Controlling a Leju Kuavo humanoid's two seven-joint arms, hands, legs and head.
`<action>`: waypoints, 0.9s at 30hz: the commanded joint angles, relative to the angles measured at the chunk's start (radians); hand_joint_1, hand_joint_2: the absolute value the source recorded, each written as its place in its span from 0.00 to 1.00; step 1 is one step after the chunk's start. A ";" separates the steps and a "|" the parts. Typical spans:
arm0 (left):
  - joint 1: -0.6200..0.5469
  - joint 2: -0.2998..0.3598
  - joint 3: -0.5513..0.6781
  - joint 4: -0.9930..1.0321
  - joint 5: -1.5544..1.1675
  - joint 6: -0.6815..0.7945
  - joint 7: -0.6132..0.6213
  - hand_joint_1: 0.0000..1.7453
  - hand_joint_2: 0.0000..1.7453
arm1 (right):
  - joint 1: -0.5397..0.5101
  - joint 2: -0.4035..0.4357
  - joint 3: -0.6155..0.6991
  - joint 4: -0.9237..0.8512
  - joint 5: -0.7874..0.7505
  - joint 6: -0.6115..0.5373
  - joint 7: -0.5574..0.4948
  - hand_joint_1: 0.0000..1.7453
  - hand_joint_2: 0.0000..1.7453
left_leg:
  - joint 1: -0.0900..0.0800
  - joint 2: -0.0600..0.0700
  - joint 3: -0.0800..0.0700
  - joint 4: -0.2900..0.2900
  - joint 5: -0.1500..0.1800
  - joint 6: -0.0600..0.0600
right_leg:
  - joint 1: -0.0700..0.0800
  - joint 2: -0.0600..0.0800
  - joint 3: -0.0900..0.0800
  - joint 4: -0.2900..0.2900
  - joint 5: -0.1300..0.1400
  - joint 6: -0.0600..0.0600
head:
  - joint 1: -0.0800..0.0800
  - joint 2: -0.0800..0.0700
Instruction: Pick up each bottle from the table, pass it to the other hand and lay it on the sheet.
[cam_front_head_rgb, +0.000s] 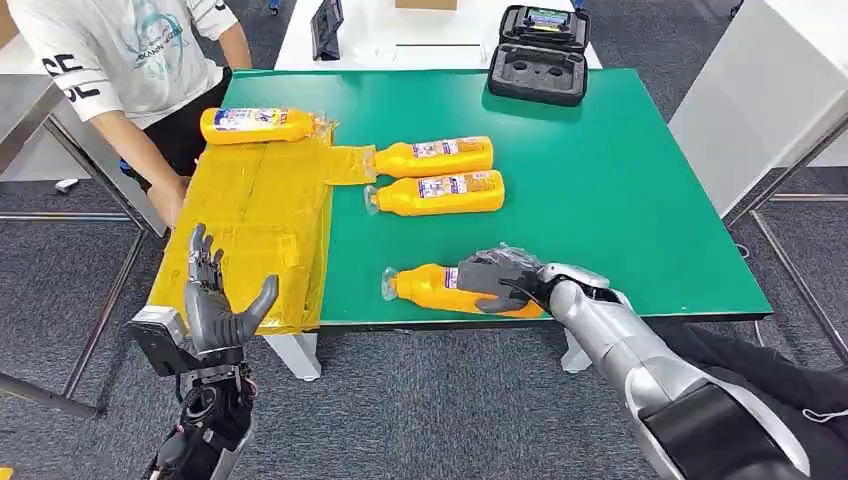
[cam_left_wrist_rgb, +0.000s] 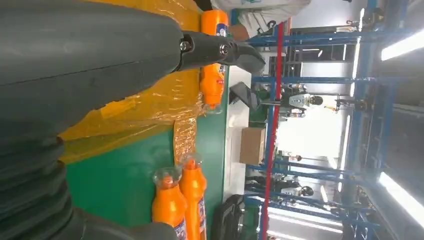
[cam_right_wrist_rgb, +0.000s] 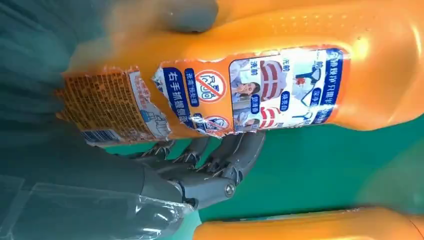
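The right hand (cam_front_head_rgb: 497, 280) wraps its dark fingers (cam_right_wrist_rgb: 220, 165) around the near bottle (cam_front_head_rgb: 432, 287), orange with a clear cap and a torn blue-and-white label, lying on its side at the green worktop's (cam_front_head_rgb: 620, 190) near edge. The left hand (cam_front_head_rgb: 215, 300) hangs empty, fingers spread, beside the yellow sheet (cam_front_head_rgb: 250, 220). Two more bottles (cam_front_head_rgb: 440, 175) lie mid-worktop; another bottle (cam_front_head_rgb: 255, 125) rests on the sheet's far end.

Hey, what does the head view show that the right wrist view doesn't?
Head view alone: the open left hand raised beside the yellow sheet, a bottle on the sheet, a person at the table's far corner, a black case. Right wrist view alone: the torn label up close. Both: the right hand wrapped around the nearest bottle on the green table.
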 joint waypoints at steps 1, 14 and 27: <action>0.014 -0.011 0.039 0.020 0.004 -0.001 0.003 0.00 1.00 | -0.049 0.010 0.067 0.076 0.026 -0.006 0.008 0.98 1.00 | 0.001 0.001 0.003 0.000 -0.001 -0.001 | 0.001 0.001 0.003 0.000 -0.001 -0.001 | 0.000 0.000; -0.004 -0.021 0.045 0.043 -0.003 -0.017 0.003 0.00 1.00 | -0.048 0.010 0.070 0.084 0.031 -0.021 0.019 1.00 1.00 | 0.000 0.000 0.002 -0.001 -0.001 -0.001 | 0.000 0.000 0.002 -0.001 -0.001 -0.001 | 0.000 0.000; -0.005 -0.030 0.049 0.055 -0.002 -0.026 0.003 0.00 1.00 | -0.041 0.016 0.076 0.086 0.059 -0.080 0.081 0.00 1.00 | 0.001 0.000 0.003 -0.001 -0.001 -0.001 | 0.001 0.000 0.003 -0.001 -0.001 -0.001 | 0.000 0.000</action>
